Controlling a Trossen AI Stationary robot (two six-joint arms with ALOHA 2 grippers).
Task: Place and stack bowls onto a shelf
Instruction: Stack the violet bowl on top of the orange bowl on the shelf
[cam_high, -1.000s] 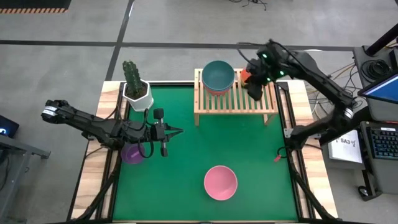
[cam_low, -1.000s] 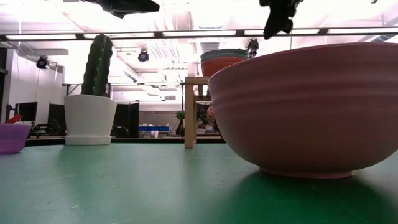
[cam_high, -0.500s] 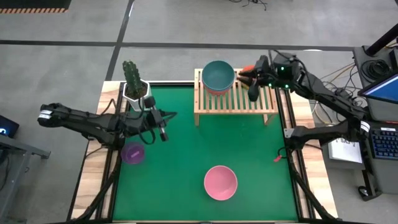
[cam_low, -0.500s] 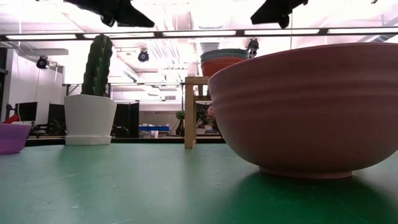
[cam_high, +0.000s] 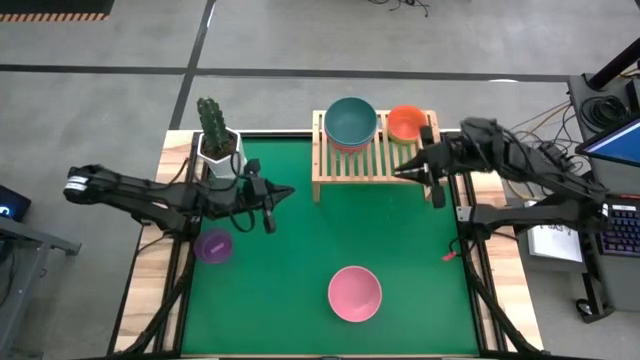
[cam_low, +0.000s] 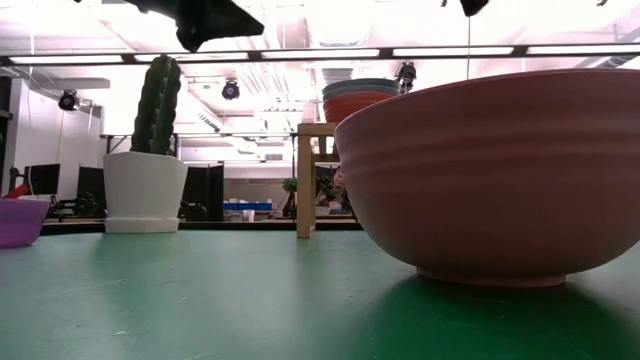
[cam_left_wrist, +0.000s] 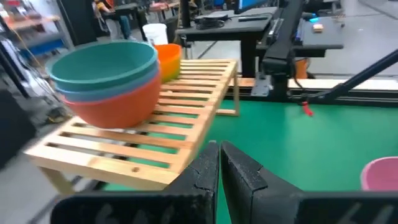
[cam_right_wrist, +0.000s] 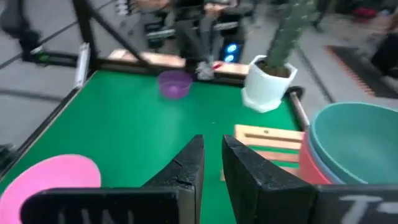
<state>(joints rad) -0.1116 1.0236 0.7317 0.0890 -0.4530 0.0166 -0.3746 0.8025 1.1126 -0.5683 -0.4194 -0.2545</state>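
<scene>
On the shelf (cam_high: 378, 152) sits a stack of three larger bowls, teal on top (cam_high: 350, 120) (cam_left_wrist: 106, 62) (cam_right_wrist: 357, 140), at its left end. The small red-orange bowl (cam_high: 406, 123) (cam_left_wrist: 166, 57) sits in a yellow-green bowl on the slats at the right end. The pink bowl (cam_high: 355, 293) (cam_low: 500, 180) and the purple bowl (cam_high: 213, 245) (cam_right_wrist: 175, 83) rest on the green mat. My right gripper (cam_high: 400, 172) (cam_right_wrist: 212, 149) hovers by the shelf's near right corner, slightly open and empty. My left gripper (cam_high: 288, 192) (cam_left_wrist: 219, 152) hovers left of the shelf, shut and empty.
A white pot with a cactus (cam_high: 218, 140) (cam_low: 148, 160) stands at the mat's far left corner, beside my left arm. Wooden table edges border the green mat (cam_high: 300, 240). Open mat lies between the shelf and the pink bowl.
My right gripper let go of the red-orange bowl, which now rests in the yellow-green bowl on the shelf's right end. It then drew back toward the near edge, ending at the shelf's near right corner. My left gripper shifted slightly toward the far edge.
</scene>
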